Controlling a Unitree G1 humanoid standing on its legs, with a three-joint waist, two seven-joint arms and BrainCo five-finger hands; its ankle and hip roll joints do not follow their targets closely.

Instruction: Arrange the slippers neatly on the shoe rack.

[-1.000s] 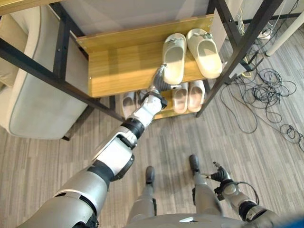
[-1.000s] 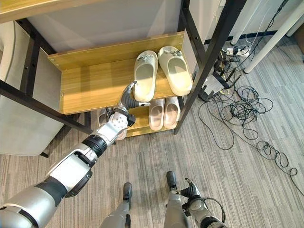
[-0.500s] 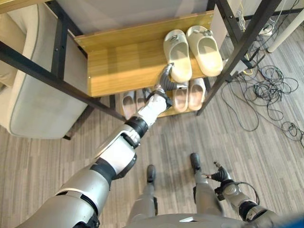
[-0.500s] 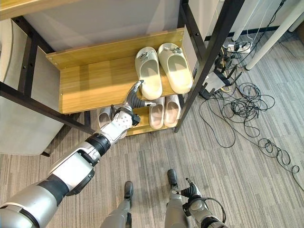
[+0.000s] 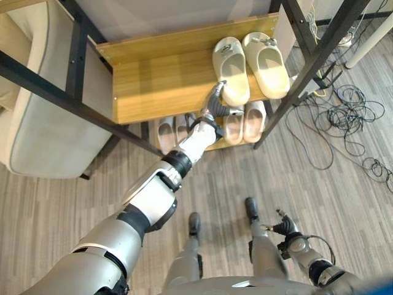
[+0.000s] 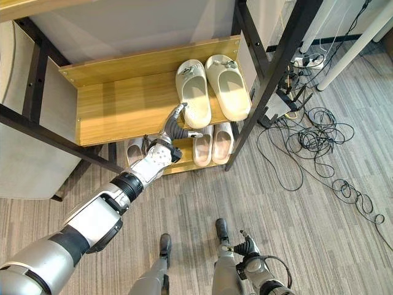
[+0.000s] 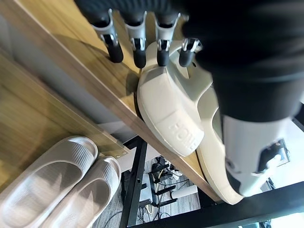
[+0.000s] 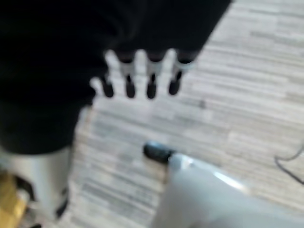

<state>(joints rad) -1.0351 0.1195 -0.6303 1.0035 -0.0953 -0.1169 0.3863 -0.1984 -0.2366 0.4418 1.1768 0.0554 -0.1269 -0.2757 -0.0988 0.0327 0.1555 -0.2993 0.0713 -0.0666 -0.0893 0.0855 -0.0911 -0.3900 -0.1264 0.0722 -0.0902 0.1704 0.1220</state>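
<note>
Left robot hand (image 5: 212, 106) reaching up to the front edge of the wooden shelf (image 5: 153, 86), straight and relaxed, gripping nothing; in the left wrist view, dark fingertips (image 7: 137, 58) spread over the board and the near side of the left cream slipper (image 5: 229, 70), thumb (image 7: 251, 156) lying along that slipper's heel side. Touching or just clear of the foam — cannot tell. Just beyond, on the far side from the robot hand, the right cream slipper (image 5: 265, 56), close beside its partner, both toes toward the back board, heels near the shelf's front lip. Below the robot hand, on the lower shelf (image 5: 209, 146), one pinkish pair (image 5: 244, 123) under the cream pair and another pinkish pair (image 5: 168, 133) partly hidden behind the forearm. Right robot hand (image 8: 137, 76) hanging low near the floor (image 5: 344, 203), well apart, fingers loosely extended, idle.

Likely risks from here: with the heel so near the lip, a pull or sideways brush from the straight fingers could drag the left cream slipper off the front edge. A hard push could skew it into its partner, knock that one against the black rack post (image 5: 307, 67), and spoil the line. Withdrawing with the thumb hooked on the heel could flip the light foam. Lowering the forearm carelessly could disturb the lower pairs
</note>
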